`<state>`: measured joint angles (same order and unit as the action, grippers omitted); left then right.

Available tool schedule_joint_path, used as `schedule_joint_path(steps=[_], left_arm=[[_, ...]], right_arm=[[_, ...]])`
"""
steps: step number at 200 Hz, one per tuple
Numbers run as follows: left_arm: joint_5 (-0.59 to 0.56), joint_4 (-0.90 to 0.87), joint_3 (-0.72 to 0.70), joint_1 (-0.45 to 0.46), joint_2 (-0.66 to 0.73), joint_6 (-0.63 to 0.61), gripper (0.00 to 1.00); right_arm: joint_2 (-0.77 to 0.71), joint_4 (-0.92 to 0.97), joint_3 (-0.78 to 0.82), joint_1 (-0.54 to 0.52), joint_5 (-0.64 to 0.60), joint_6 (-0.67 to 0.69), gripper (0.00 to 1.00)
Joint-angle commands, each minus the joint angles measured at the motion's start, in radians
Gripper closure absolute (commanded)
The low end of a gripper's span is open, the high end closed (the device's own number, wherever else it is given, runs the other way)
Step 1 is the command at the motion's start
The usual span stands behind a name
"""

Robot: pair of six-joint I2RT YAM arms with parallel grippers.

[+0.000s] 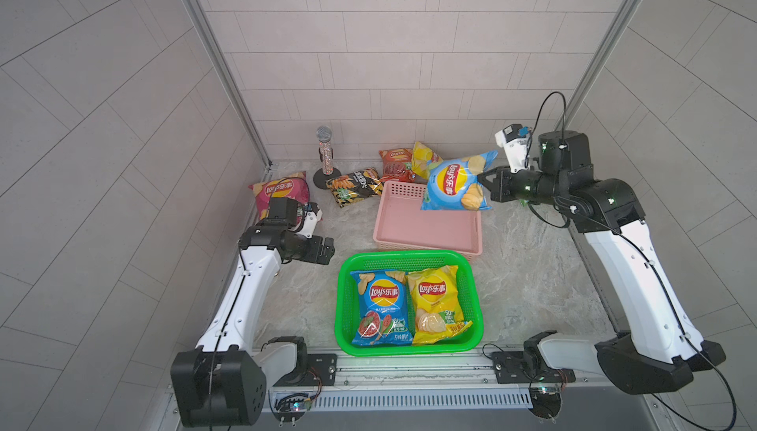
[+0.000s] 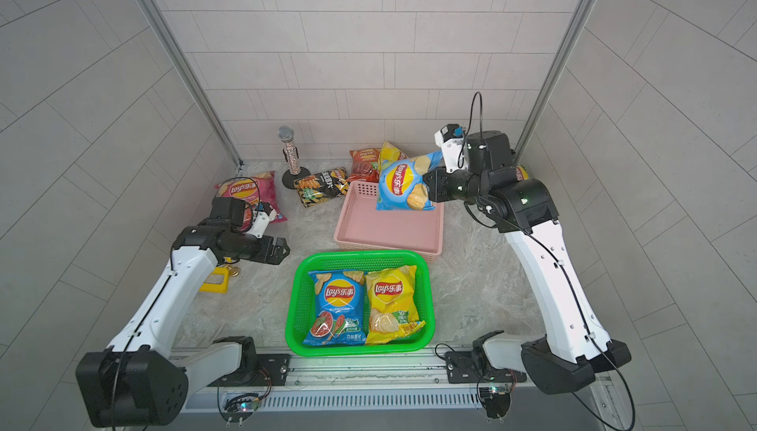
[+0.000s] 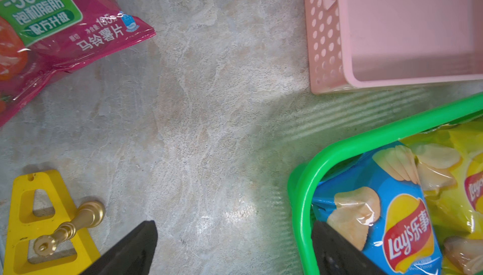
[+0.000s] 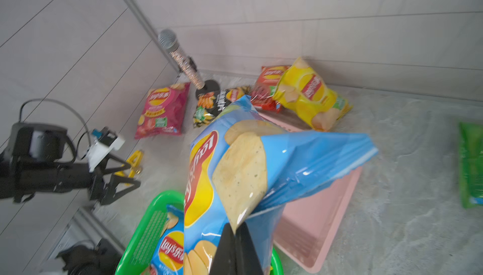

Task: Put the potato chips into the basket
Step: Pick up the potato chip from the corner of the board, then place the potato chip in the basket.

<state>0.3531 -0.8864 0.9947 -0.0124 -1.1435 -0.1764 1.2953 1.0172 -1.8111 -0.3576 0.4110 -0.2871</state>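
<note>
R claw [image 4: 236, 228]: clamped tight on one edge of the light-blue bag [image 4: 235, 161].
Light-blue bag: held up in the air. It is seen over the far right corner of the pink basket [image 1: 426, 224] in both top views. Not in a basket yet.
Green basket [image 1: 405, 262]: set at the front, just before the pink one. A blue bag [image 1: 381, 306] & a yellow bag [image 1: 436, 304] are laid flat inside, side by side.
Back bags: red bag [image 1: 395, 162] & 2nd yellow bag [image 1: 424, 158] are piled by the back wall. Black bag [image 1: 354, 187] is laid just left of the pink basket.
Magenta bag [image 1: 280, 193]: laid on the table at far left.
Green bag [image 4: 471, 166]: seen on the table in the R wrist view only.
L claw [image 3: 232, 246]: spread wide, nothing held. It is hung over bare table beside the green basket.
Other stuff: glitter mic [image 1: 325, 154] is stood upright at the back. Yellow plastic piece [image 3: 18, 221] w/ gold knob [image 3: 78, 224] is laid near the L claw.
</note>
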Motion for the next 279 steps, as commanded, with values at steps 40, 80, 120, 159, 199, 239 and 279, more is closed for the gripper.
schedule_joint_path(steps=[40,80,120,159,199,239,279], left_arm=[[0.146,-0.137,0.158,0.004,0.000,-0.134,0.00],[0.306,-0.245,0.238,0.006,-0.004,-0.241,0.00],[0.391,-0.330,0.282,0.020,-0.006,-0.336,0.00],[0.338,-0.284,0.264,0.018,-0.015,-0.247,0.00],[0.181,-0.270,0.250,0.004,-0.073,-0.181,0.00],[0.208,-0.247,0.183,0.003,-0.057,-0.193,0.00],[0.228,-0.221,0.132,0.004,-0.032,-0.198,0.00]], right_arm=[[-0.003,0.091,0.079,-0.251,0.179,0.114,1.00],[0.038,0.114,0.120,-0.408,0.232,0.203,1.00],[0.150,0.148,0.094,-0.484,0.302,0.307,1.00],[0.277,0.200,0.012,-0.490,0.456,0.431,1.00],[0.427,0.392,-0.140,-0.503,0.522,0.589,1.00],[0.519,0.500,-0.213,-0.523,0.508,0.667,1.00],[0.591,0.520,-0.276,-0.523,0.485,0.700,1.00]])
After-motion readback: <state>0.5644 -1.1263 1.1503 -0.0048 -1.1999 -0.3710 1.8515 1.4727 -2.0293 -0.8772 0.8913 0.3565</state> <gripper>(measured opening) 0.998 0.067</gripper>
